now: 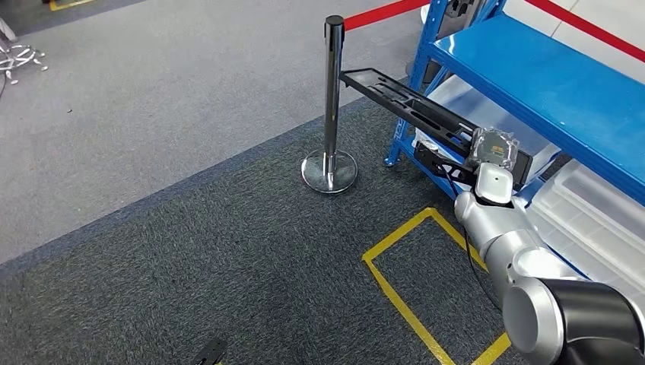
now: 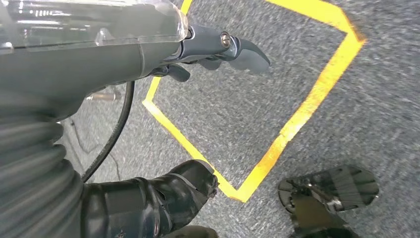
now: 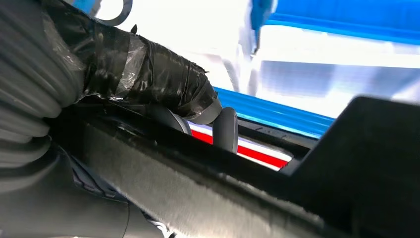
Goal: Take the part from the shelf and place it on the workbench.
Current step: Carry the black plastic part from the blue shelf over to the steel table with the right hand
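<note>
Part (image 1: 411, 103) in right hand's (image 1: 496, 150) grip.

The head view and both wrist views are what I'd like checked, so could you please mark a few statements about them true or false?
1. The right robot hand holds a long black part. True.
2. The shelf is red. False: it is blue.
3. The part rests on the carpet. False: it is held in the air, beside the shelf.
4. A chrome post stands on the carpet left of the shelf. True.
5. The left robot hand holds the part. False: it holds nothing, above a yellow floor marking.
</note>
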You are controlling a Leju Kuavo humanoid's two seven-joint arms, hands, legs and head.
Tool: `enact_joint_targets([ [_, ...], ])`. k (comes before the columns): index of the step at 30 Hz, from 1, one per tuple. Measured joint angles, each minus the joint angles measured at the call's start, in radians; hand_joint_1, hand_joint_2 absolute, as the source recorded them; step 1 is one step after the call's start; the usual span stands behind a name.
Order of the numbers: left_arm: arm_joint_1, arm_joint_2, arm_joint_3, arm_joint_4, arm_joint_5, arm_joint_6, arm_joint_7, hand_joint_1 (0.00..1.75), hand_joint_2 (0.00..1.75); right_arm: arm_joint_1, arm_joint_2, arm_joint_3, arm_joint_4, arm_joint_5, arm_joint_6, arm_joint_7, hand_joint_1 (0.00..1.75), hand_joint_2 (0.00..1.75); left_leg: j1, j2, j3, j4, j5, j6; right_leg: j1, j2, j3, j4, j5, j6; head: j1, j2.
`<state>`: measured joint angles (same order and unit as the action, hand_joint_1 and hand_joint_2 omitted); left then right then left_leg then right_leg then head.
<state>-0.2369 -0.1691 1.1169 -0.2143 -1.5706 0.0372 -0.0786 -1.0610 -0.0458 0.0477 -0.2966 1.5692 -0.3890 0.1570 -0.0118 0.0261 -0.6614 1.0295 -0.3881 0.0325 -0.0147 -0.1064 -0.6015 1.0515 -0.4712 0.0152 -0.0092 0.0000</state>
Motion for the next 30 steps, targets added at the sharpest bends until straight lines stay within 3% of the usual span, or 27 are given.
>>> enact_joint_targets([
  [2, 0.001, -0.001, 0.001, 0.0, 0.0, 0.0, -0.001, 0.0, 1.75, -0.001, -0.003, 0.0, -0.001, 0.0, 0.0, 0.0, 1.75, 1.75, 0.007, -0.019, 0.013, -0.019, 0.009, 0.011, -0.001, 0.033, -0.009, 0.03, -0.025, 0.007, 0.001, 0.0],
  [4, -0.001, -0.002, 0.001, 0.0, 0.0, 0.0, -0.002, 0.0, 1.75, -0.001, -0.009, 0.0, -0.002, 0.0, 0.0, -0.001, 1.75, 1.75, 0.008, -0.038, 0.017, -0.026, 0.014, 0.019, -0.001, 0.085, -0.061, 0.139, -0.081, 0.008, 0.001, 0.0],
  [5, -0.002, -0.002, 0.002, 0.0, 0.0, 0.0, -0.002, 0.0, 1.75, 0.001, -0.01, 0.0, -0.001, 0.0, 0.001, -0.001, 1.75, 1.75, 0.007, -0.049, 0.017, -0.025, 0.014, 0.021, -0.001, 0.098, -0.094, 0.203, -0.104, 0.008, 0.001, 0.0],
  [6, -0.002, -0.002, 0.002, 0.0, 0.0, 0.0, -0.002, 0.0, 1.75, 0.005, -0.012, 0.0, -0.001, 0.0, 0.001, -0.001, 1.75, 1.75, 0.007, -0.061, 0.016, -0.022, 0.013, 0.023, -0.001, 0.103, -0.118, 0.248, -0.113, 0.009, 0.001, 0.0],
  [7, -0.001, -0.002, 0.002, 0.0, 0.0, 0.0, -0.002, 0.0, 1.75, 0.008, -0.014, 0.0, 0.0, 0.0, 0.001, 0.0, 1.75, 1.75, 0.006, -0.075, 0.016, -0.018, 0.011, 0.023, -0.002, 0.105, -0.127, 0.256, -0.102, 0.009, 0.001, 0.0],
  [9, 0.0, -0.002, 0.002, 0.0, 0.0, 0.0, -0.002, 0.0, 1.75, 0.011, -0.016, 0.0, 0.001, 0.0, 0.001, 0.0, 1.75, 1.75, 0.007, -0.104, 0.014, -0.006, 0.006, 0.02, -0.005, 0.115, -0.094, 0.168, -0.033, 0.009, 0.001, 0.0],
  [10, 0.001, -0.003, 0.002, 0.0, 0.0, 0.0, -0.002, 0.0, 1.75, 0.011, -0.016, 0.0, 0.001, 0.0, 0.001, 0.001, 1.75, 1.75, 0.007, -0.116, 0.012, 0.001, 0.002, 0.017, -0.008, 0.135, -0.067, 0.106, -0.006, 0.008, 0.001, 0.0],
  [11, 0.0, -0.003, 0.003, 0.0, 0.0, 0.001, -0.002, 0.0, 1.75, 0.01, -0.016, 0.0, 0.001, 0.0, 0.001, 0.001, 1.75, 1.75, 0.007, -0.128, 0.006, 0.009, 0.0, 0.012, -0.011, 0.154, -0.045, 0.056, 0.012, 0.007, 0.0, 0.0],
  [13, 0.0, -0.004, 0.004, 0.0, 0.0, 0.004, -0.001, 0.0, 1.75, 0.009, -0.016, -0.001, 0.001, 0.0, 0.001, 0.004, 1.75, 1.75, 0.011, -0.149, -0.005, 0.016, 0.0, 0.001, -0.01, 0.176, -0.027, 0.018, 0.014, 0.004, 0.001, 0.0],
  [15, 0.003, -0.003, 0.007, 0.0, 0.0, 0.006, 0.0, 0.0, 1.75, 0.009, -0.013, -0.001, 0.001, 0.001, 0.001, 0.009, 1.75, 1.75, 0.014, -0.164, -0.013, 0.015, 0.004, -0.011, -0.008, 0.154, -0.023, 0.011, 0.018, -0.004, 0.001, 0.0],
  [17, 0.006, -0.001, 0.009, 0.0, 0.0, 0.006, 0.001, 0.0, 1.75, 0.009, -0.009, -0.001, 0.001, 0.001, 0.001, 0.012, 1.75, 1.75, 0.009, -0.144, -0.019, 0.023, 0.0, -0.019, -0.013, 0.135, -0.016, 0.001, 0.022, -0.013, 0.001, 0.0],
  [20, 0.006, 0.0, 0.01, 0.0, 0.0, 0.006, 0.001, 0.0, 1.75, 0.009, -0.008, -0.001, 0.0, 0.001, 0.0, 0.012, 1.75, 1.75, 0.004, -0.113, -0.024, 0.036, -0.009, -0.023, -0.015, 0.128, -0.013, -0.004, 0.024, -0.016, 0.0, 0.0],
  [21, 0.005, 0.0, 0.011, 0.0, 0.0, 0.006, 0.001, 0.0, 1.75, 0.009, -0.008, -0.001, 0.0, 0.001, 0.0, 0.013, 1.75, 1.75, 0.005, -0.099, -0.033, 0.056, -0.02, -0.025, -0.014, 0.123, -0.012, -0.004, 0.023, -0.019, -0.002, 0.0],
  [22, 0.004, 0.0, 0.012, 0.0, 0.0, 0.006, 0.001, 0.0, 1.75, 0.008, -0.008, -0.001, 0.0, 0.001, 0.0, 0.014, 1.75, 1.75, 0.009, -0.077, -0.064, 0.118, -0.049, -0.029, -0.013, 0.111, -0.011, -0.004, 0.022, -0.022, -0.003, 0.0],
  [24, 0.002, 0.0, 0.016, 0.0, 0.0, 0.006, 0.0, 0.0, 1.75, 0.009, -0.009, -0.001, 0.0, 0.001, 0.0, 0.014, 1.75, 1.75, 0.019, -0.029, -0.085, 0.161, -0.05, -0.036, -0.011, 0.066, -0.005, -0.004, 0.016, -0.023, -0.007, 0.0],
  [25, 0.001, 0.0, 0.019, 0.0, 0.0, 0.007, -0.001, 0.0, 1.75, 0.01, -0.01, -0.001, 0.0, 0.001, 0.0, 0.014, 1.75, 1.75, 0.019, 0.001, -0.073, 0.136, -0.037, -0.035, -0.01, 0.043, -0.001, -0.004, 0.011, -0.019, -0.007, 0.0],
  [26, 0.001, 0.0, 0.02, 0.0, 0.0, 0.008, -0.002, 0.0, 1.75, 0.01, -0.011, -0.002, -0.001, 0.001, -0.001, 0.013, 1.75, 1.75, 0.015, 0.022, -0.04, 0.066, -0.006, -0.03, -0.007, 0.025, 0.003, -0.005, 0.007, -0.014, -0.006, 0.0],
  [27, 0.0, 0.001, 0.02, 0.0, 0.0, 0.008, -0.002, 0.0, 1.75, 0.009, -0.012, -0.002, -0.001, 0.001, -0.001, 0.013, 1.75, 1.75, 0.01, 0.037, -0.019, 0.025, 0.004, -0.023, -0.004, 0.014, 0.006, -0.007, 0.005, -0.01, -0.006, 0.0],
  [28, -0.001, 0.001, 0.021, 0.0, 0.0, 0.009, -0.003, 0.0, 1.75, 0.008, -0.013, -0.003, -0.002, 0.001, -0.001, 0.013, 1.75, 1.75, 0.005, 0.043, -0.012, 0.008, 0.003, -0.016, 0.0, 0.004, 0.008, -0.009, 0.003, -0.005, -0.006, 0.0],
  [30, 0.001, 0.001, 0.022, 0.0, 0.0, 0.009, -0.003, 0.0, 1.75, 0.007, -0.014, -0.004, -0.002, 0.001, -0.002, 0.013, 1.75, 1.75, 0.005, 0.018, -0.01, 0.003, 0.006, -0.004, 0.001, -0.012, 0.016, -0.015, 0.0, 0.006, -0.006, 0.0],
])
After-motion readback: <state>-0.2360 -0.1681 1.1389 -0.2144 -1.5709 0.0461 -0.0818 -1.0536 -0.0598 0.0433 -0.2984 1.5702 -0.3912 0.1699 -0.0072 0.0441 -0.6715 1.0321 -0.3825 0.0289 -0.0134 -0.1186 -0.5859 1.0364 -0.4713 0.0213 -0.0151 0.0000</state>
